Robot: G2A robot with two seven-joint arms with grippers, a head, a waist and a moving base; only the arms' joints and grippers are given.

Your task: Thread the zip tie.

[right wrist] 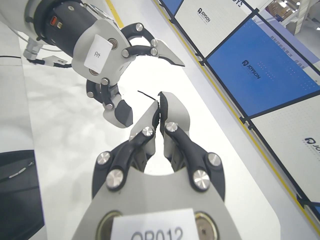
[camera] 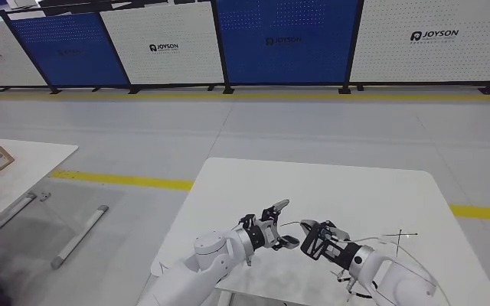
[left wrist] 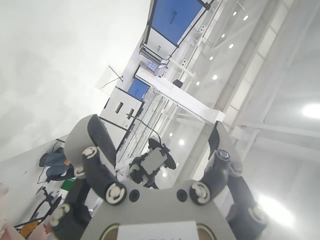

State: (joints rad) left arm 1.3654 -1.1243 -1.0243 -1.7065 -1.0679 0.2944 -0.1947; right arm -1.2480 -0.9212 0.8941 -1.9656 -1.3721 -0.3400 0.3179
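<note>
A thin black zip tie (right wrist: 147, 95) sticks out of my right gripper (right wrist: 159, 99), which is shut on it near the front edge of the white table (camera: 344, 183). Its short free end points toward my left gripper (right wrist: 152, 91), which is open with nothing between its fingers (right wrist: 123, 113). In the top view the left gripper (camera: 285, 224) and the right gripper (camera: 307, 228) face each other a small gap apart, with the tie (camera: 294, 222) as a fine line between them. The left wrist view shows the right gripper (left wrist: 155, 160) between its own spread fingers (left wrist: 98, 136).
Thin black strips (camera: 400, 233) lie crossed on the table, right of the right arm. A second white table (camera: 31, 161) stands off to the left across the floor. The far half of the work table is bare.
</note>
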